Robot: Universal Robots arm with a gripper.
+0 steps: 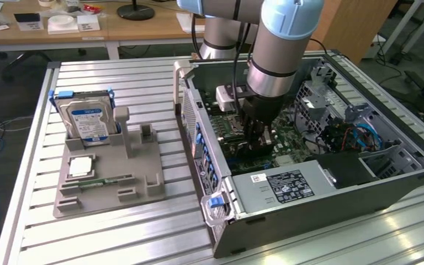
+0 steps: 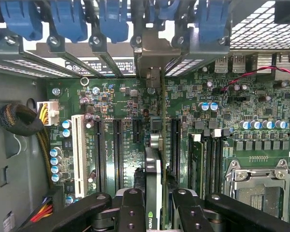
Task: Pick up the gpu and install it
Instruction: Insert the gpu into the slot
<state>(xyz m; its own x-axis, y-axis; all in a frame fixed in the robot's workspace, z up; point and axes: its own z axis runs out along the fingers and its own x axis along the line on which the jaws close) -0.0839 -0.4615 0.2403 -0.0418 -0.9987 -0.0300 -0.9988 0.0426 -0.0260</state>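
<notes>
The gpu [image 2: 154, 193] stands on edge over the green board [image 2: 121, 140] inside the open computer case [image 1: 322, 193], at the centre right of the exterior view, its metal end bracket [image 2: 152, 55] up against the case's slotted back wall. The gripper [image 2: 153, 210] has its jaws clamped on the card's near end. At the left, a grey tray [image 1: 101, 187] holds a hard drive [image 1: 86, 118] and a small memory stick [image 1: 107, 180].

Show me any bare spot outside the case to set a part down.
Bare slatted table lies behind the hard drive and in front of the grey tray. Inside the case it's crowded: the gripper holds the gpu edge-on above the motherboard slots.
</notes>
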